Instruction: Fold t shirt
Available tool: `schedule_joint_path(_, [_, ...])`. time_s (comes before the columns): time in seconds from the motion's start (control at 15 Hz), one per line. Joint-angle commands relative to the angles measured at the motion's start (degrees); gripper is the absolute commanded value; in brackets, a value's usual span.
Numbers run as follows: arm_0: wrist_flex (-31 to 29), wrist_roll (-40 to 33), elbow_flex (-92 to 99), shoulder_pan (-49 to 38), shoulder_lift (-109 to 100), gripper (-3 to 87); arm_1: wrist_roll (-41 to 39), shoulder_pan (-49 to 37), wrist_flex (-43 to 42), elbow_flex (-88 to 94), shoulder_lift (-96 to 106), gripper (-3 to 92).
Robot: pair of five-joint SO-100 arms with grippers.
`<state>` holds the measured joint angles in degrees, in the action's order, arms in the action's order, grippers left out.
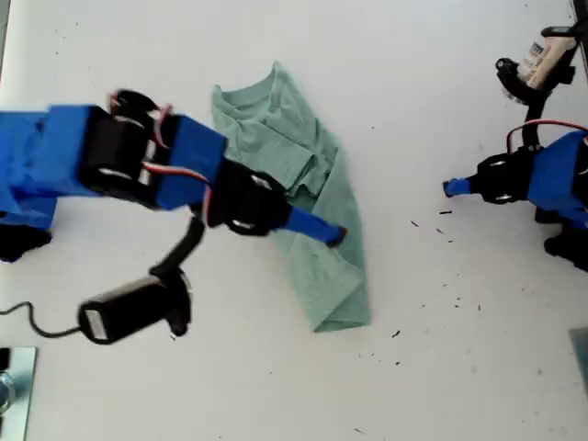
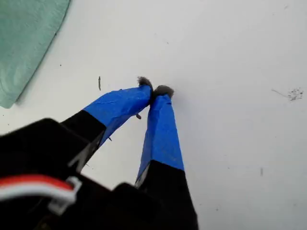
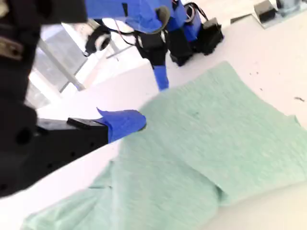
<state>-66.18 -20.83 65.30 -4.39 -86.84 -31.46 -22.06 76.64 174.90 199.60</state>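
t shirt (image 1: 303, 207) lain partly folded, rumpled, on desk (image 1: 413, 83). Soft, light, limp; likely best pinched at hem corner or layered edge. Second gripper (image 1: 335, 234) over shirt, jaw state not discernible. First gripper (image 2: 154, 90) closed, empty, beside shirt.

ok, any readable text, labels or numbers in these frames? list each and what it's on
None can be read.
t shirt: plain, no print or tag text visible.
Small pale device at the exterior view's top right: dark marks that may be a label, too blurred to read.
Camera module on the exterior view's left arm: no visible marking.
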Motion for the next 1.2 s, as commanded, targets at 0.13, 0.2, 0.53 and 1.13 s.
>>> schedule_joint_path(0.13, [5.01, -2.72, 38.41, -3.52, -35.16, 26.2, 0.35, -0.26, 0.18, 2.11, 0.79, 2.4])
schedule_joint_path(0.2, [6.42, -2.02, 40.69, -1.05, -34.37, 25.9, 0.35, -0.53, 0.18, 2.11, 0.79, 2.4])
schedule_joint_path(0.53, [20.65, 13.01, 85.43, -3.34, -55.2, 6.7, 0.62, -0.62, 0.26, 2.29, 0.79, 2.4])
schedule_joint_path(1.13, [7.03, 17.75, 72.25, -1.67, -58.97, -0.2, 7.73, 10.2, -1.58, -23.29, -18.98, 2.5])
